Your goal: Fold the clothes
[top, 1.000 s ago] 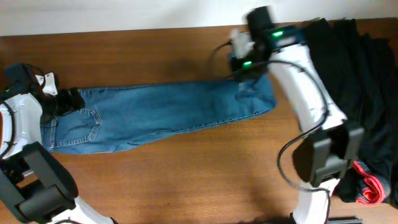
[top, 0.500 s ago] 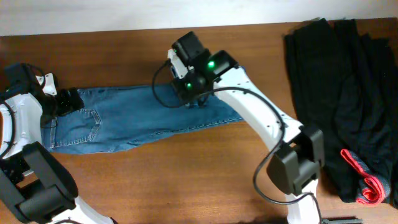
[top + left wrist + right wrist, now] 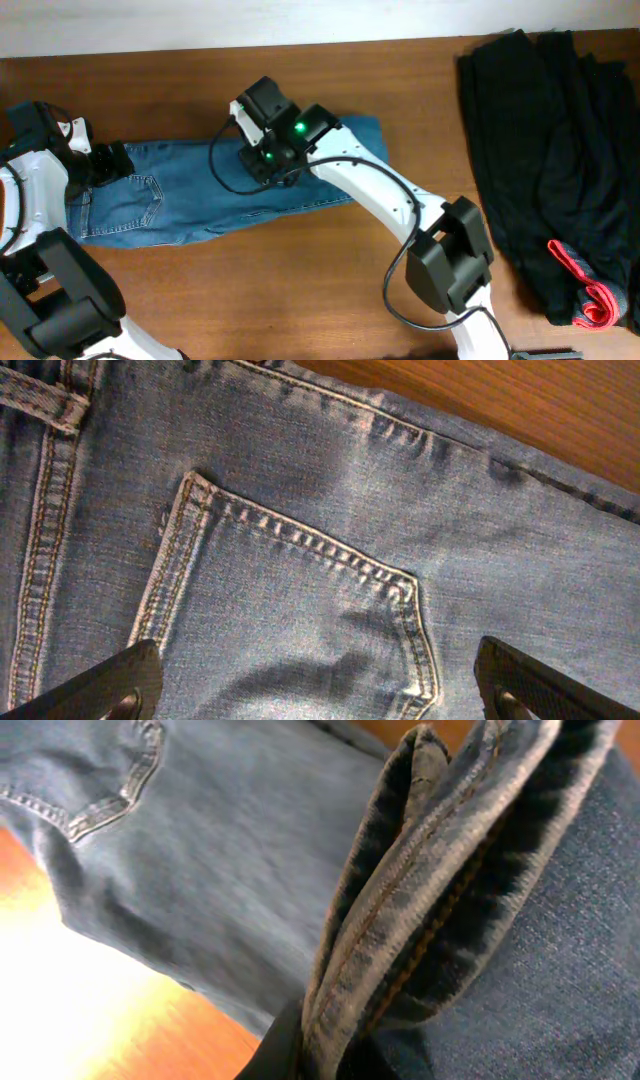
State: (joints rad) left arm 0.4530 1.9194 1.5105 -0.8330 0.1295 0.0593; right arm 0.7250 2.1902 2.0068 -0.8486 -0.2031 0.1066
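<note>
Overhead: the medium-blue denim jeans (image 3: pixel 190 195) lie across the left half of the wooden table (image 3: pixel 300 290), leg ends lifted and being folded back toward the waist; the left gripper (image 3: pixel 110 160) sits at the table's left end; the right gripper (image 3: pixel 262 165) is near its middle; crumpled black garments (image 3: pixel 540 150) and a red-pink item (image 3: pixel 590 295) cover its right end.

Left wrist: faded denim with a stitched back pocket (image 3: pixel 290 620); the left gripper (image 3: pixel 320 700) is spread wide, empty.

Right wrist: the right gripper (image 3: pixel 320 1055) is clenched on a thick doubled fold of jeans (image 3: pixel 430 890), seam stitching showing; glossy table (image 3: pixel 90 1010) below.
</note>
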